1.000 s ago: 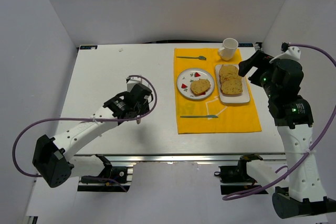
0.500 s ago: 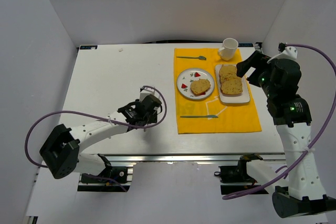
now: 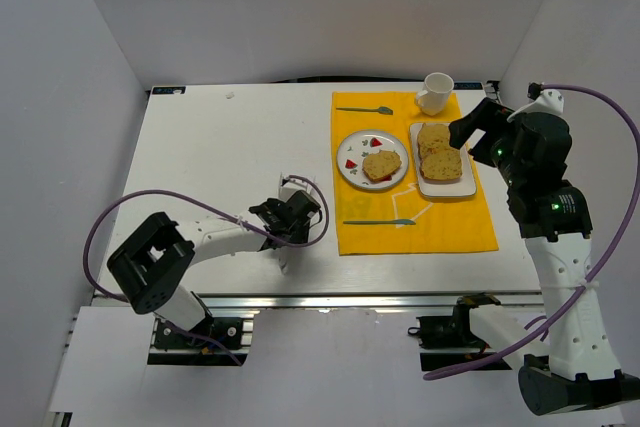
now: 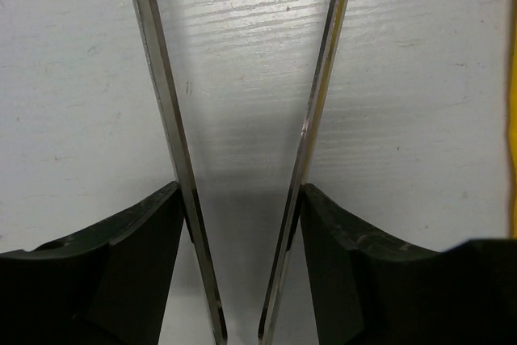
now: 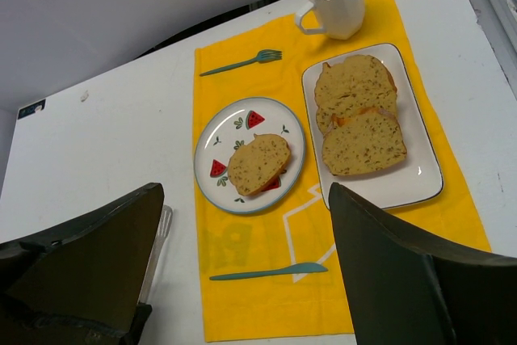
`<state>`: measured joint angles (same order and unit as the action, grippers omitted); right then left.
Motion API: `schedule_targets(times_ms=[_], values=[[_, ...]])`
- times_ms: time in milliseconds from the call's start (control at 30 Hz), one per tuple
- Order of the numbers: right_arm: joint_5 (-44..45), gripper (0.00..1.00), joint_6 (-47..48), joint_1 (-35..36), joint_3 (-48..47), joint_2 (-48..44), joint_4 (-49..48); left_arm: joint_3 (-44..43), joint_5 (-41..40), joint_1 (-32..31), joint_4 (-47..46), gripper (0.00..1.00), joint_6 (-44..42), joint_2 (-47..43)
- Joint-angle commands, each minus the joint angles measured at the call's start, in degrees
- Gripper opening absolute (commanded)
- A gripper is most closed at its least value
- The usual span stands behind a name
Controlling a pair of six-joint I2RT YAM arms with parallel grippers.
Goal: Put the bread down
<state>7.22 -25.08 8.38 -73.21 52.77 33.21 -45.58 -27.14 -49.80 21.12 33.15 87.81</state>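
One bread [image 3: 381,164] slice lies on the round watermelon plate [image 3: 346,173], also in the right wrist view [image 5: 258,164]. Two more slices [image 3: 440,152] lie on the white rectangular tray [image 3: 466,190]. My left gripper [image 3: 290,215] rests low over the bare table left of the placemat, opening around metal tongs [image 4: 166,119] whose two blades spread away from me; the tongs' tip shows in the right wrist view [image 5: 159,240]. My right gripper [image 3: 470,132] is wide open and empty, held above the tray's right side, apart from the bread.
A yellow placemat [image 3: 440,222] carries the plate and tray. A white mug [image 3: 435,93] and a teal fork [image 3: 365,109] lie at its far end, a teal knife [image 3: 380,221] near its front. White walls enclose the table on three sides.
My left arm has folded back and swung toward the placemat's near left corner with the tongs. The right arm has barely moved. The bread has not moved.
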Motion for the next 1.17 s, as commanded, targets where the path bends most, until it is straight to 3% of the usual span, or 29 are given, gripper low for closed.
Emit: schedule_targets(times_ms=[0,333,433,600,733,900,1133], values=[[-0.6,0.89,0.7,0.1,-0.5,-0.1,-1.7,-1.2,-0.5,-0.5,-1.5,0.71,-0.5,-0.4],[-1.9,0.89,1.8,0.2,-1.1,0.9,-0.8,-1.6,-1.3,-0.5,3.3,0.94,2.4,-5.6],[-3.1,0.89,3.1,0.2,-3.7,3.6,2.5,-4.8,-2.5,-0.6,8.8,0.98,3.9,-13.4],[-9.6,0.89,6.5,0.2,-9.5,11.0,7.9,-12.6,-11.1,-0.6,23.0,0.98,9.0,-22.1],[-9.0,0.89,7.3,0.1,-14.3,15.9,13.4,-18.3,-20.5,-0.6,33.7,0.98,16.8,-26.5],[-10.0,0.89,7.8,0.2,-10.8,14.8,10.4,-19.5,-25.2,-0.6,34.9,0.98,16.3,-30.2],[-13.7,0.89,8.5,0.1,-7.2,13.0,8.4,-19.6,-24.8,-0.6,35.5,0.98,14.4,-30.1]])
